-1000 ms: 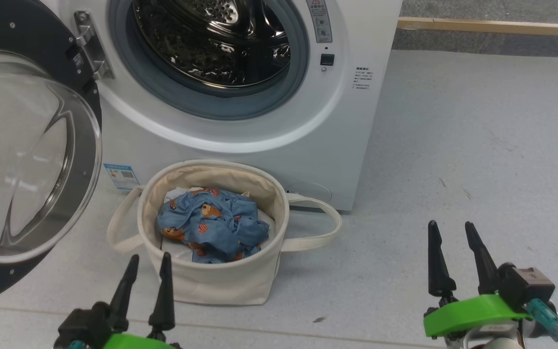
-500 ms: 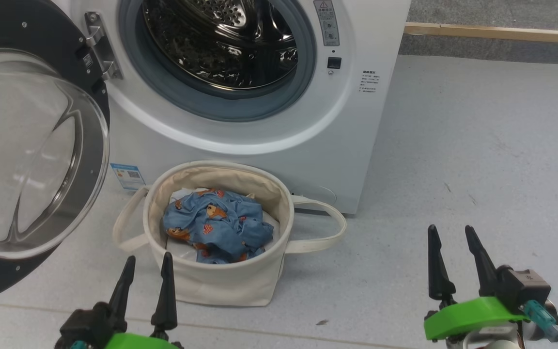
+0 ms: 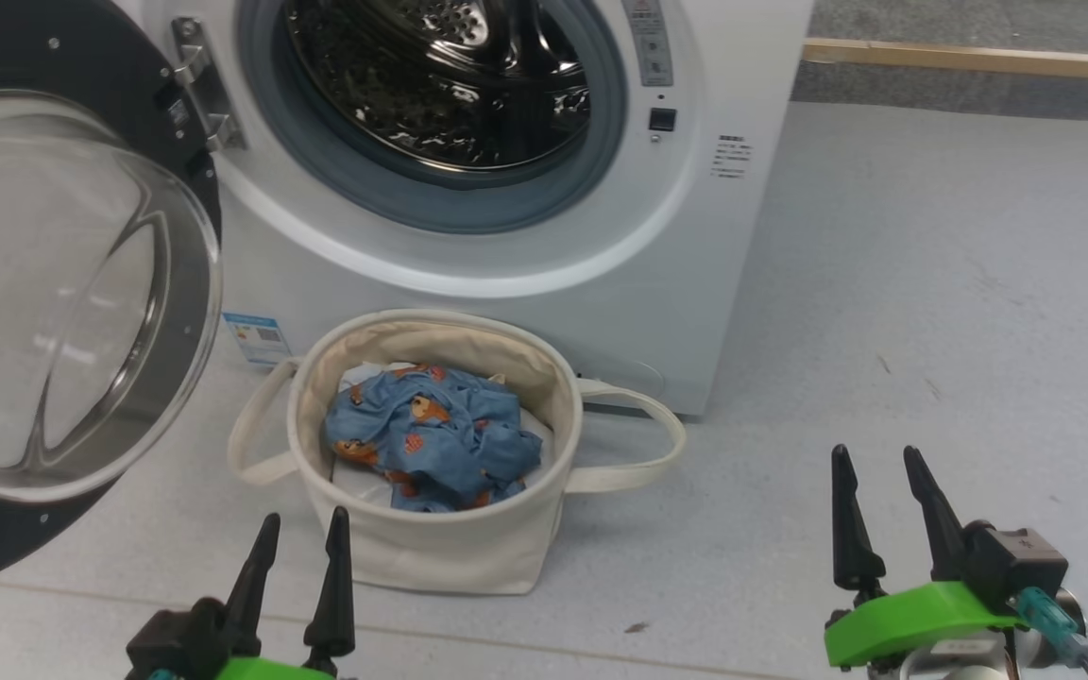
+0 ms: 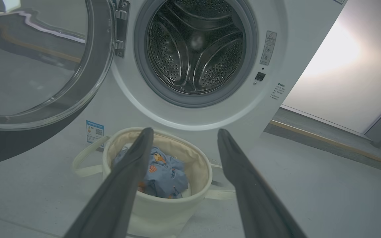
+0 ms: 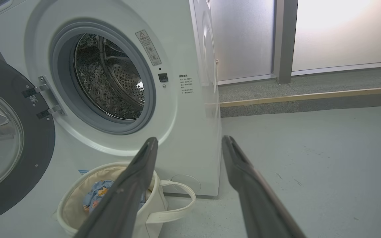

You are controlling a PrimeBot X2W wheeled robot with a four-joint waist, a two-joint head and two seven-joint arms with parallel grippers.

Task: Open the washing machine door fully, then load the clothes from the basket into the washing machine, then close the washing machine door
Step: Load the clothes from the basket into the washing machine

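Looking at the head view first: you have the washing machine (image 3: 525,312) at 12 o'clock, with the steel drum (image 3: 440,85) exposed inside the grey rubber ring (image 3: 468,203). The washing machine door (image 3: 43,293) hangs swung out at 9 o'clock on its metal hinge (image 3: 204,94), glass bowl bulging towards you. The basket (image 3: 440,552) sits on the floor (image 3: 884,283) at 6 o'clock from the drum mouth, just in front of the machine. The clothes (image 3: 431,439), blue bear print, lie bunched inside it on something white. A blue label sticker (image 3: 256,337) sits on the machine front at 10 o'clock from the basket.

Your left gripper (image 3: 304,518) is at 7 o'clock, fingers spread, nothing between them. One tip overlaps the basket's near wall in the picture, and contact can't be told from here. Your right gripper (image 3: 875,455) is at 5 o'clock over bare floor, well apart from the basket, spread and empty.

Left wrist view: both fingers stand wide apart. The basket lies between and below them at 6 o'clock, with the clothes showing beside the left finger. Drum at 12 o'clock, door at 10 o'clock.

Right wrist view: fingers are spread and hold nothing. The basket is at 7 o'clock, partly behind the left finger. The drum is at 10 o'clock, the door at 9 o'clock, and the machine's front corner at 12 o'clock. A wooden strip (image 5: 309,96) runs along the floor edge at 3 o'clock.
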